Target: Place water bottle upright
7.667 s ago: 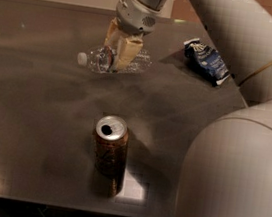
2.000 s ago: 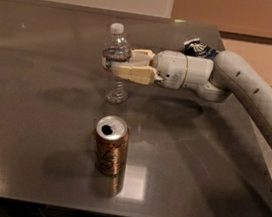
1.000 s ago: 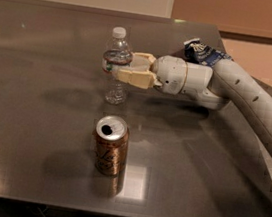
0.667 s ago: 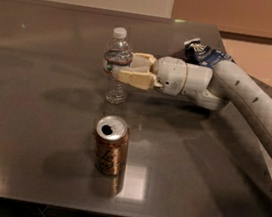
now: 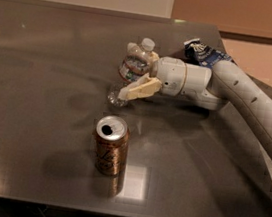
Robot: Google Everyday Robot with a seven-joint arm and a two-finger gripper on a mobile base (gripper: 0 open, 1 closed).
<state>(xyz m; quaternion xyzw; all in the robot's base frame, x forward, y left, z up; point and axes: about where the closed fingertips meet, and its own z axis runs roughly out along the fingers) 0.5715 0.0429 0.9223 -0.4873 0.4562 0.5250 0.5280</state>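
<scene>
The water bottle (image 5: 133, 66) is a clear ribbed bottle with a white cap. It stands tilted on the dark table (image 5: 34, 116), base down at the left and cap leaning right toward my gripper. My gripper (image 5: 146, 73) reaches in from the right at mid-table. Its cream fingers (image 5: 137, 89) are spread, one on each side of the bottle's body, and the bottle leans between them. The bottle's base touches the table.
A brown-gold open drink can (image 5: 110, 145) stands upright in front of the bottle, nearer the table's front edge. A blue snack packet (image 5: 204, 52) lies at the back right, behind my arm (image 5: 248, 101). The table's right edge runs under the arm.
The bottle stood upright in the gripper's hold a moment ago. Now it tilts, cap toward the right, the fingers have spread, and the gripper has stayed almost in place.
</scene>
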